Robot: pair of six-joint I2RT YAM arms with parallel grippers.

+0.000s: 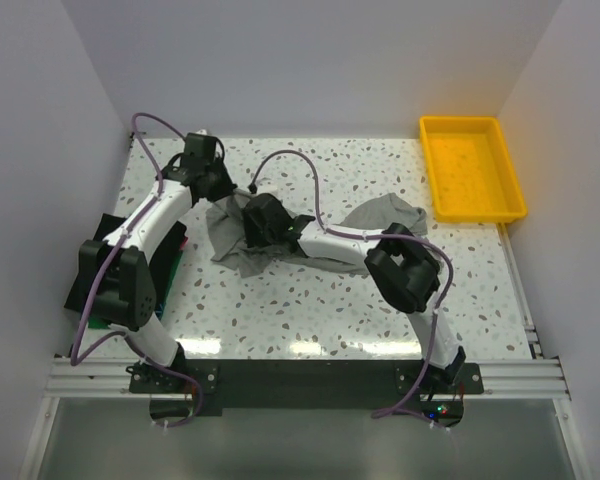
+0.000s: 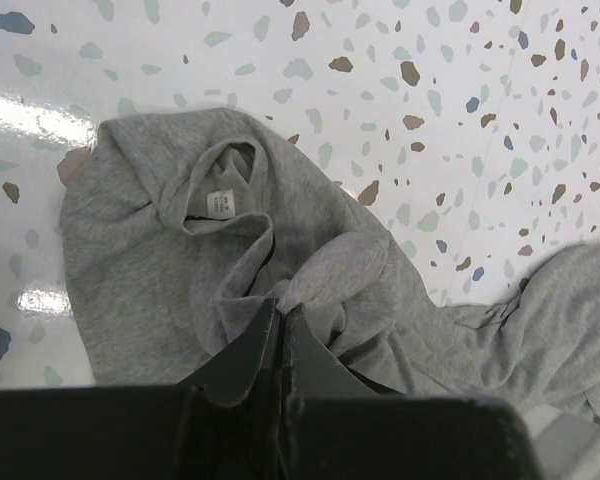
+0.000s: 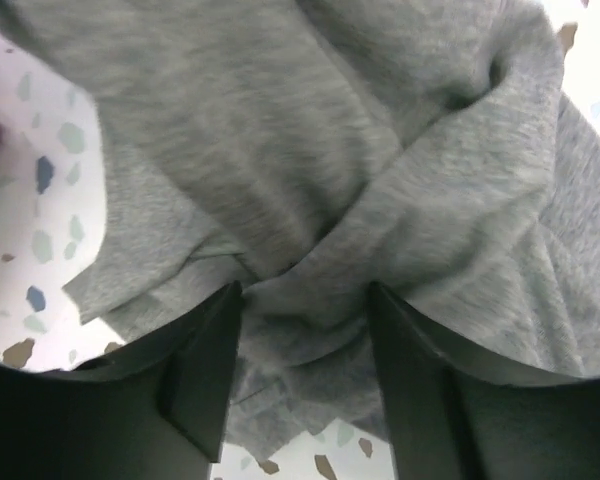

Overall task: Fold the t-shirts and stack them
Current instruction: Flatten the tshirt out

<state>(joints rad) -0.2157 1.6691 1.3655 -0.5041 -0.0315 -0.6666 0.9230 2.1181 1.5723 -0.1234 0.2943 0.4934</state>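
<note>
Now, your left gripper (image 2: 282,318) is pinching a raised fold of the grey t-shirt (image 2: 150,265) with its 2 fingers (image 2: 242,352) pressed together, your right gripper (image 3: 302,292) is closing, about half open, astride another fold, the shirt is lying crumpled mid-table (image 1: 310,312).

Grey t-shirt (image 1: 228,242) lies crumpled mid-bench (image 1: 310,310), strung out left to right. One end is bunched at centre-left. The other end reaches toward the yellow tray (image 1: 473,212) but stays apart from it. The tray sits at the far right corner.

Left gripper (image 1: 223,196) is at the shirt's upper-left edge. Right arm (image 1: 330,243) reaches leftward across the bench, with the right gripper (image 1: 250,226) on the bunched part, near the left one. Jaws of both are not readable from above.

At the left bench edge, partly under the left arm (image 1: 155,215), lies a black folded shirt (image 1: 102,228). A green shirt (image 1: 177,268) shows along its near-right edge.
</note>
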